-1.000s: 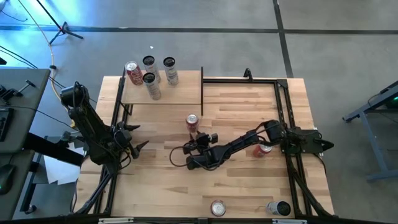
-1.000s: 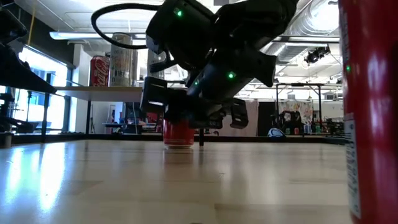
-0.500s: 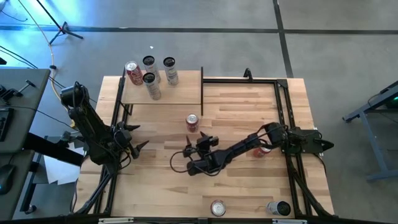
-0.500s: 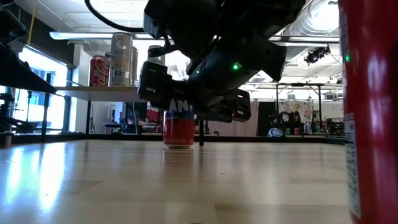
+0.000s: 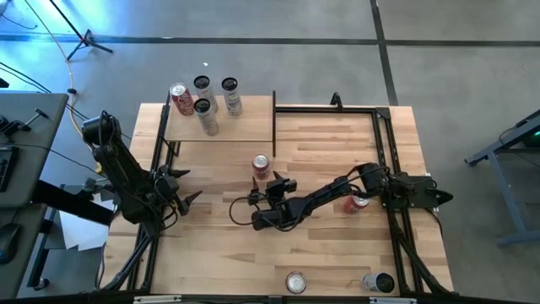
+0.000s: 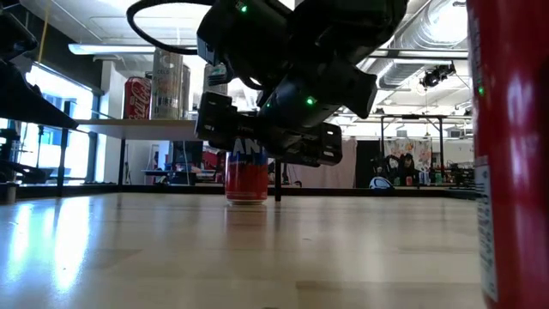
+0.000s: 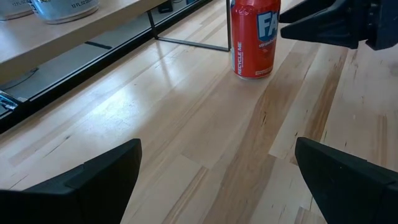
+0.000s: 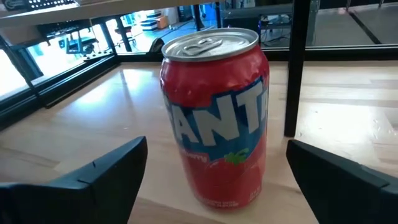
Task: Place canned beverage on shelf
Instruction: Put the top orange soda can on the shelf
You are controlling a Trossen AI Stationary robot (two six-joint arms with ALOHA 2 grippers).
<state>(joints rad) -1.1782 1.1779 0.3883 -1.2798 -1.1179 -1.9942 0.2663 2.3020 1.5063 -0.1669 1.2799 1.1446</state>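
Right gripper (image 5: pixel 262 187) is held low with fingers apart, just short of the red can (image 8: pixel 216 118), which stands upright on the tabletop (image 5: pixel 337 143) below the shelf (image 5: pixel 240 122). Four cans are seen on the shelf. Left gripper (image 5: pixel 187 187) is spread wide at the table's left.

Can (image 8: pixel 216 118): red body, blue-and-white lettering, silver top. Shelf (image 5: pixel 240 127): pale plain wood, thin black posts. Table (image 5: pixel 329 253): striped light planks. Arms: dark, with green indicator lights. Shelf cans at 11 o'clock: one red, three silver.
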